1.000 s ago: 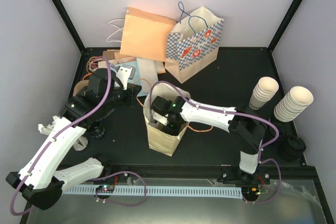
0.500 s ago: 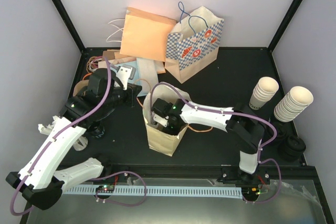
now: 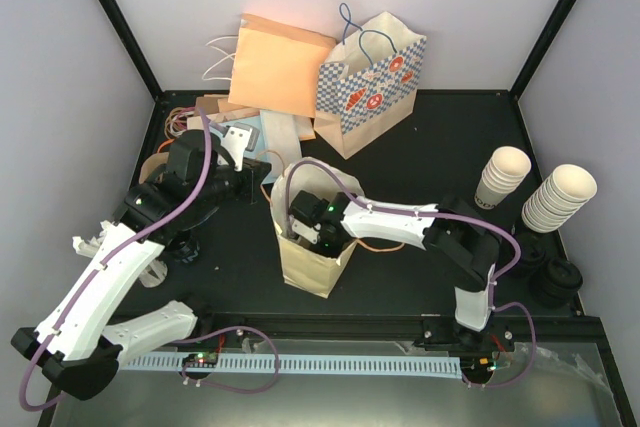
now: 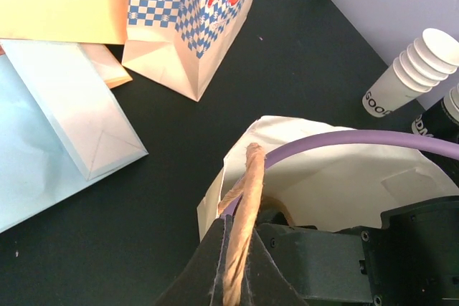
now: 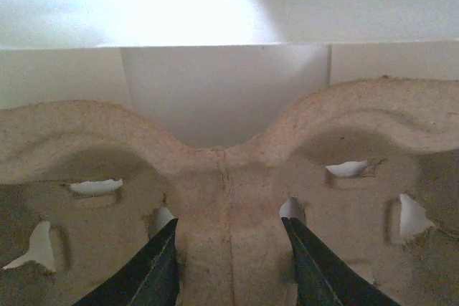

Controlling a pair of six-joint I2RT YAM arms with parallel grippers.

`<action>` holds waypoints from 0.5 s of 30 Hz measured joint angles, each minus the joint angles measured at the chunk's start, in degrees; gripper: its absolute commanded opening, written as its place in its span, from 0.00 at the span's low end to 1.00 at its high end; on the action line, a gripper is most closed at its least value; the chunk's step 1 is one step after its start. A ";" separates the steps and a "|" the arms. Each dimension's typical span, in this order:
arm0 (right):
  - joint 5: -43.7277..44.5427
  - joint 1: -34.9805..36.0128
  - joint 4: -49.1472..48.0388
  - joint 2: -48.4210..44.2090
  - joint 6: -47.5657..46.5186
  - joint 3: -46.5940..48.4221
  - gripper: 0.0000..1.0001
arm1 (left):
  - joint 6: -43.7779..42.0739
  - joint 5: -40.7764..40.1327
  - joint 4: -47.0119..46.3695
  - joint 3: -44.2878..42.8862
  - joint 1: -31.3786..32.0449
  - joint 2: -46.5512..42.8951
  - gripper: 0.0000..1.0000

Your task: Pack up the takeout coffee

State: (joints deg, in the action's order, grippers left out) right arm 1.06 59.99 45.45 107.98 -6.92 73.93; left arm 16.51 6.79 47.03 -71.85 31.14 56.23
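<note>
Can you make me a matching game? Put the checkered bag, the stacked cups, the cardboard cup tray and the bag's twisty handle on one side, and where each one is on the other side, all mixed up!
1. checkered bag
2. stacked cups
3. cup tray
4. twisty handle

A. pinched in the left gripper
B. at the back of the table
C. at the table's right edge
D. held by the right gripper inside the brown bag

Pairs: 1-B, 2-C, 3-D, 4-A

I can make out only dark letters, seemingly "GOO", cut off, on the stacked paper cups (image 4: 407, 74); the checkered bag's (image 4: 185, 12) red emblems stay illegible
</note>
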 measured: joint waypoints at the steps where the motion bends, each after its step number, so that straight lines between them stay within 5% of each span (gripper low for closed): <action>1: 0.00 0.00 -0.33 0.09 0.00 -0.20 0.37 | 0.00 0.02 -0.02 0.00 0.00 0.00 0.02; 15: -0.09 -0.02 -3.41 0.72 0.96 -1.57 0.38 | -0.02 0.15 -0.39 0.00 0.00 0.00 0.02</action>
State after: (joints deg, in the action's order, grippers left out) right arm 0.97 59.96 42.04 108.71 -5.96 72.36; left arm 16.49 6.94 46.63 -71.85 31.14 56.23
